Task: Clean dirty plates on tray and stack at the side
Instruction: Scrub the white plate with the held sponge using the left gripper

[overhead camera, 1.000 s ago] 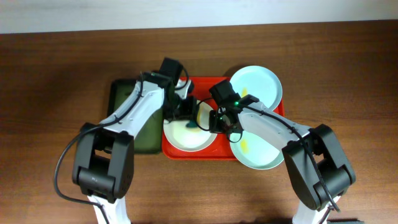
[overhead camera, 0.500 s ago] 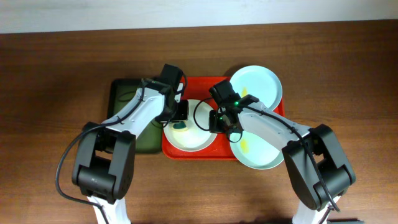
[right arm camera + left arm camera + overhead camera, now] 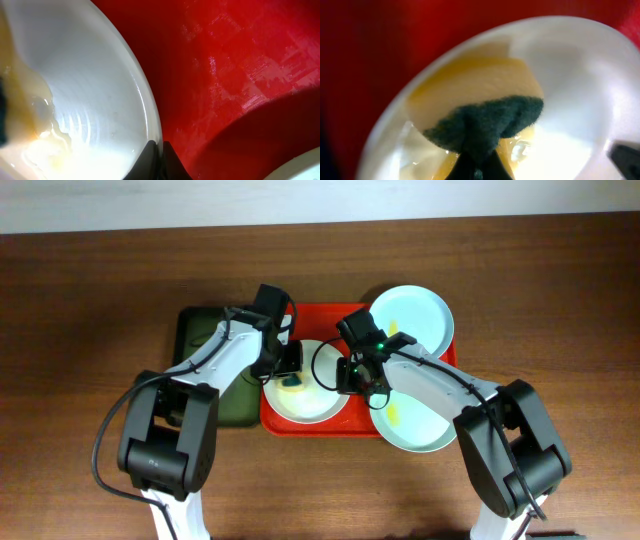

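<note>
- The left tool (image 3: 287,364) is closed on a sponge (image 3: 291,383). In the left wrist view its dark fingers (image 3: 476,162) meet on the sponge's (image 3: 479,95) green scouring layer, with the yellow body beyond them.
- The sponge lies against the inner surface of the white plate (image 3: 308,400), over its left half.
- The right tool (image 3: 352,376) is closed on the right rim of the white plate. In the right wrist view the fingertips of this tool (image 3: 157,156) pinch the thin rim of the white plate (image 3: 90,95), one inside the plate and one outside.
- A film of yellowish liquid (image 3: 35,135) covers the plate's inner surface toward the sponge side.
- The white plate sits on the left half of the red tray (image 3: 332,318).
- The upper blue-green plate (image 3: 413,315) rests at the far right corner of the red tray and overhangs its rim.
- The lower blue-green plate (image 3: 420,425) sits at the near right corner and overhangs the front rim. It carries a small yellow smear (image 3: 398,413), and the right arm crosses above it.
- A dark green tray (image 3: 198,340) lies just beside the left edge of the red tray. Both trays rest on the wooden tabletop (image 3: 90,290).
</note>
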You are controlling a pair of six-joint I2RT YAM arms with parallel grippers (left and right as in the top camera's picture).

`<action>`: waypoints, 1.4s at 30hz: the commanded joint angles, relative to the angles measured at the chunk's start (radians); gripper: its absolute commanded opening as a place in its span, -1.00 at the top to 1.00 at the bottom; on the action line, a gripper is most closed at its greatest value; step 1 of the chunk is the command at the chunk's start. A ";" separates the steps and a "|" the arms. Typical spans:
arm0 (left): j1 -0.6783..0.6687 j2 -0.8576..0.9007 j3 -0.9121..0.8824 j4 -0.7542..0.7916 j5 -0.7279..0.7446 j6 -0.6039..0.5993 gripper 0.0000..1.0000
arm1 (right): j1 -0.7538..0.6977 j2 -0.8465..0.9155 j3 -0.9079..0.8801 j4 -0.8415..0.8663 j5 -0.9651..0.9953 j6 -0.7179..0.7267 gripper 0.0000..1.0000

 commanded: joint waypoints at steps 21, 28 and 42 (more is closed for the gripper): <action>-0.051 0.002 0.058 -0.172 -0.172 -0.011 1.00 | 0.017 0.013 -0.024 -0.008 -0.013 0.003 0.88; -0.051 0.003 -0.068 -0.038 0.167 0.005 1.00 | 0.017 0.013 -0.024 -0.005 -0.013 0.004 0.80; -0.045 -0.211 0.141 -0.241 -0.124 0.035 1.00 | 0.017 0.013 -0.024 -0.013 -0.013 0.004 0.92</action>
